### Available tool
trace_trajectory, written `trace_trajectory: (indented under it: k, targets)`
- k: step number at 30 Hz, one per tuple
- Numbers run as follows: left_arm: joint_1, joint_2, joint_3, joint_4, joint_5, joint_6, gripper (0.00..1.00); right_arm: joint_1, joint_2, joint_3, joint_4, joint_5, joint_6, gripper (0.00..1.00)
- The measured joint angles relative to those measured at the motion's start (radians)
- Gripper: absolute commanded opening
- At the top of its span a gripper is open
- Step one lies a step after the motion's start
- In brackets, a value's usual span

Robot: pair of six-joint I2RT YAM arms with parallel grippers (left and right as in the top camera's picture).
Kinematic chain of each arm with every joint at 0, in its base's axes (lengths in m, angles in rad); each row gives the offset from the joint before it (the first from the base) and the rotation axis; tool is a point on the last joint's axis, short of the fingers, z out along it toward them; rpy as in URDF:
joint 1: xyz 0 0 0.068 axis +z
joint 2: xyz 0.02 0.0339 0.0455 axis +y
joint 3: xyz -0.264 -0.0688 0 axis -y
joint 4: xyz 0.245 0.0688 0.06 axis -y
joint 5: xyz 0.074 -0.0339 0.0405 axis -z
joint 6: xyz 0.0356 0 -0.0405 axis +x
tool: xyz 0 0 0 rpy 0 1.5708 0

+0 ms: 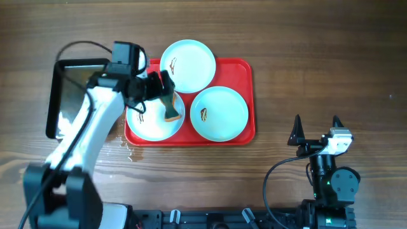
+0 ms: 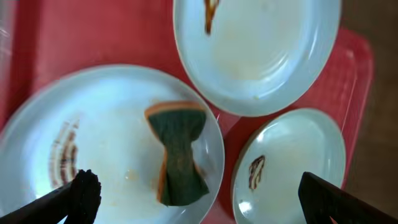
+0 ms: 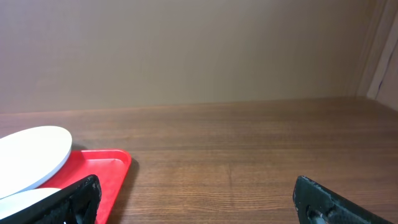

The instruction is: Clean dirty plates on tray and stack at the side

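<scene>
The red tray [image 1: 245, 95] holds three pale plates. The back plate [image 1: 187, 65], the right plate [image 1: 219, 113] and the front-left plate [image 1: 147, 126] each carry a brown smear. A green and orange sponge [image 1: 172, 113] lies on the front-left plate. My left gripper [image 1: 158, 95] hovers over that plate, open, not touching the sponge. In the left wrist view the sponge [image 2: 177, 155] lies between the spread fingers [image 2: 196, 196], with the smear [image 2: 65, 155] on its plate [image 2: 112, 106]. My right gripper [image 1: 316, 127] is open and empty, right of the tray.
A black metal tray [image 1: 70, 70] sits left of the red tray, partly under my left arm. A wet patch [image 1: 127, 149] lies by the red tray's front left corner. The right wrist view shows the tray corner [image 3: 109, 168] and bare wooden table [image 3: 249, 155].
</scene>
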Motion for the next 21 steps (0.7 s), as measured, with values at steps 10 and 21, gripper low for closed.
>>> trace_trajectory:
  k: [10, 21]
  targets:
    - [0.0, -0.049, 0.014, -0.006, -0.123, 0.0, 1.0, 0.0, 0.0, 0.0, 0.0, 0.0, 0.0, 1.0]
    - [0.0, -0.049, 0.014, -0.006, -0.124, 0.0, 1.0, 0.0, 0.0, 0.0, 0.089, -0.085, 1.033, 1.0]
